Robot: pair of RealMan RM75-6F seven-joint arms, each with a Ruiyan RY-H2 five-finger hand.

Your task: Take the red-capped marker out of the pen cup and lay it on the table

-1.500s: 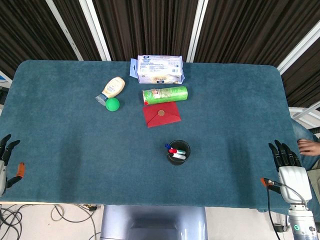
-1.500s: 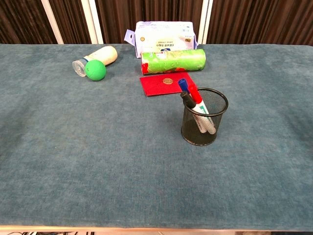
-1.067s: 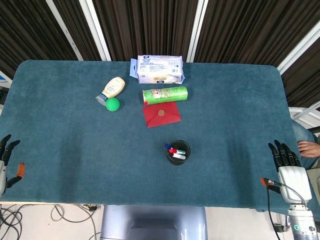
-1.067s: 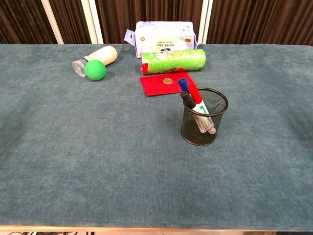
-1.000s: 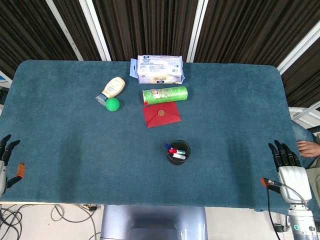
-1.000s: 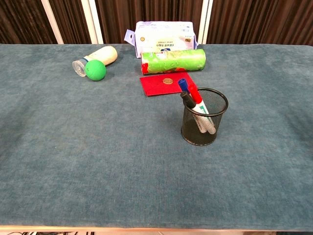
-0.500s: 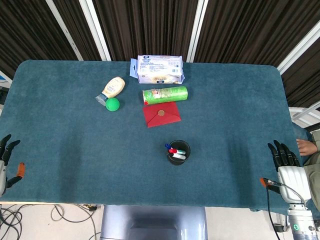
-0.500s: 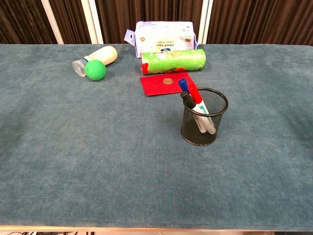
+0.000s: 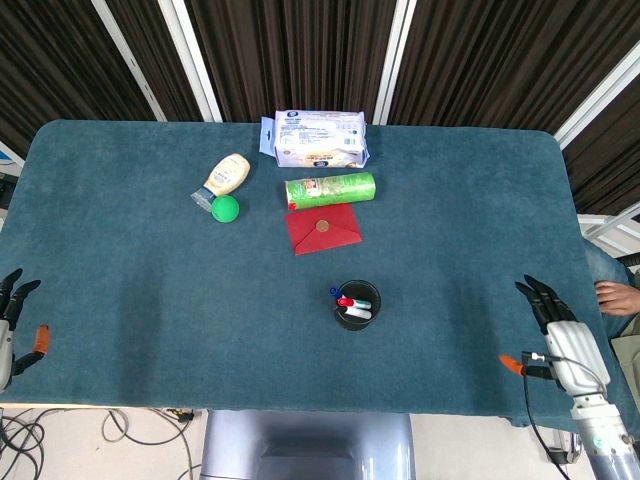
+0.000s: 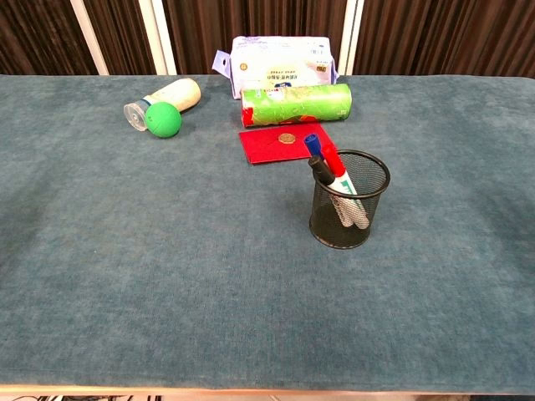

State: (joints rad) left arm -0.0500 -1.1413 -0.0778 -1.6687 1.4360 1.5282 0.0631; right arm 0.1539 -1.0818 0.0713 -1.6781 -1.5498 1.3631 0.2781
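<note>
we see the red-capped marker (image 10: 333, 161) standing tilted in the pen cup (image 10: 349, 219), a black mesh cup near the middle of the table (image 9: 120, 300), beside a blue-capped marker (image 10: 312, 144). our right hand (image 9: 558, 335) sits over the table's near right edge, fingers spread and holding nothing, well apart from the cup. our left hand (image 9: 10, 325) hangs off the near left edge, fingers apart and empty, even farther from the marker. behind the cup lie a red envelope (image 9: 324, 228), a green tube (image 9: 330, 190), a wipes pack (image 9: 320, 138), a bottle (image 9: 224, 178) and a green ball (image 9: 226, 208).
</note>
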